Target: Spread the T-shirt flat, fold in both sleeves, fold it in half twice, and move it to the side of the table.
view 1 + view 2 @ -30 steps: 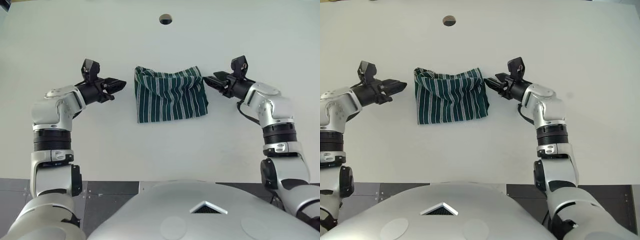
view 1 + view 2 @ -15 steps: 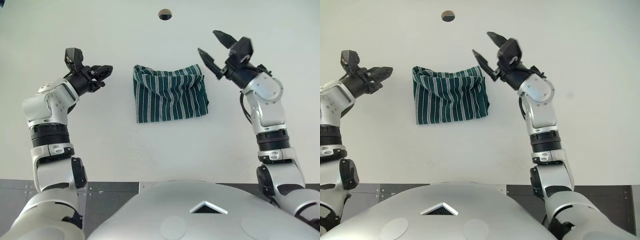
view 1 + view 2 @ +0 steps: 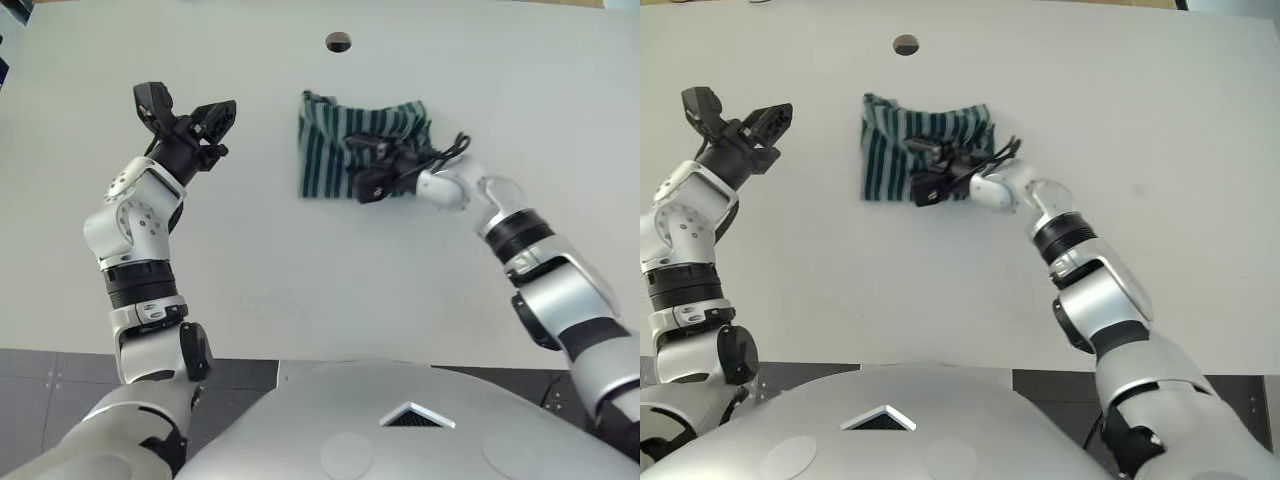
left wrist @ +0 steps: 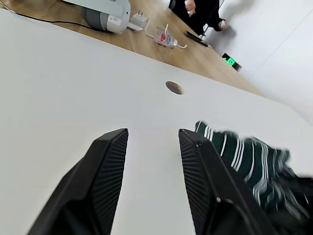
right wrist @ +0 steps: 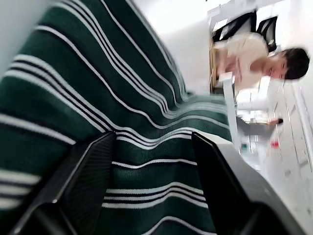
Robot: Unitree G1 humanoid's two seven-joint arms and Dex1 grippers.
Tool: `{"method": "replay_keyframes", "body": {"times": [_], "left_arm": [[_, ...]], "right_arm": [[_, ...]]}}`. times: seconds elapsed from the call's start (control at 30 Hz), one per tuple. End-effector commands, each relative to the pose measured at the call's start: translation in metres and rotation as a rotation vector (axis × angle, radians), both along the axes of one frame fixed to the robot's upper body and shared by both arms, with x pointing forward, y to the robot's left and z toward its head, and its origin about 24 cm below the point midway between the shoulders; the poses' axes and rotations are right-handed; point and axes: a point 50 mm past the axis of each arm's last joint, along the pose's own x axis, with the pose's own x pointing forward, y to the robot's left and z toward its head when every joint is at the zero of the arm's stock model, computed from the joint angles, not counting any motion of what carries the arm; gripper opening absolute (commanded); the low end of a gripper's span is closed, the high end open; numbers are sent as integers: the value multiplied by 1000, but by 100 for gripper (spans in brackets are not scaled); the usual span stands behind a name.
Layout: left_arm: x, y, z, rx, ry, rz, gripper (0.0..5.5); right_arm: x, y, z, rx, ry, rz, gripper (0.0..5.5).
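T-shirt [image 3: 322,160]: green with white stripes, folded into a compact squarish bundle. It lies flat on the white worktop [image 3: 300,290], far-centre, just this side of the round hole.

Right arm is stretched in across the worktop from the right, and the right pincer [image 3: 362,165] is over the near-middle part of the bundle. Its fingers are apart at a medium gap. Right wrist view has striped cloth right under and between them. Can't tell whether the pads actually touch the fabric.

Left arm has its elbow bent and forearm up. Left pincer [image 3: 215,120] is raised off the worktop, well to the left of the bundle, partly open with nothing in it.

Hole [image 3: 338,42]: small, dark, near the far edge, apart from the shirt.
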Motion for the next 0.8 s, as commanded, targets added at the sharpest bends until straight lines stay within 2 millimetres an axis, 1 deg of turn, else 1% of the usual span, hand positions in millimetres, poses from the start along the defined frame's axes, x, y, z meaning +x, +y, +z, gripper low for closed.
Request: {"method": "replay_keyframes", "body": {"times": [0.03, 0.07, 0.1, 0.17, 0.2, 0.27, 0.33, 0.37, 0.47, 0.53, 0.57, 0.6, 0.63, 0.7, 0.77, 0.8], "left_arm": [[-3, -16, 6, -30, -54, 7, 192], [-1, -18, 8, -43, -70, 16, 192], [1, -20, 10, -55, -82, 25, 192], [6, -24, 10, -77, -94, 40, 192], [8, -28, 10, -87, -99, 41, 192], [12, -37, 10, -105, -113, 34, 192], [21, -46, 9, -111, -124, 16, 192], [27, -52, 9, -115, -130, 5, 192], [44, -71, 16, -123, -192, -27, 192], [53, -81, 26, -131, -255, -26, 192], [57, -85, 31, -154, -289, -18, 192], [61, -89, 35, -180, -309, -11, 192], [64, -94, 37, -196, -325, -10, 192], [71, -101, 40, -207, -352, -15, 192], [76, -100, 50, -99, -459, 34, 192], [79, -99, 58, -54, -525, 73, 192]], "right_arm": [[-27, -161, 8, -265, 502, -399, 289], [-31, -194, 23, -281, 574, -502, 289], [-36, -221, 36, -299, 627, -593, 289], [-44, -260, 54, -320, 662, -759, 289], [-49, -275, 60, -328, 678, -838, 289], [-55, -296, 67, -325, 677, -976, 289], [-54, -302, 70, -273, 643, -1040, 289], [-50, -298, 71, -222, 603, -1024, 289], [-24, -274, 84, 22, 407, -926, 289], [0, -250, 107, 268, 196, -856, 289], [13, -232, 124, 429, 62, -800, 289], [21, -215, 137, 572, -44, -750, 289], [26, -197, 144, 711, -124, -698, 289], [32, -160, 145, 951, -181, -637, 289], [37, -124, 134, 1223, -137, -636, 289], [38, -111, 128, 1333, -110, -652, 289]]}}
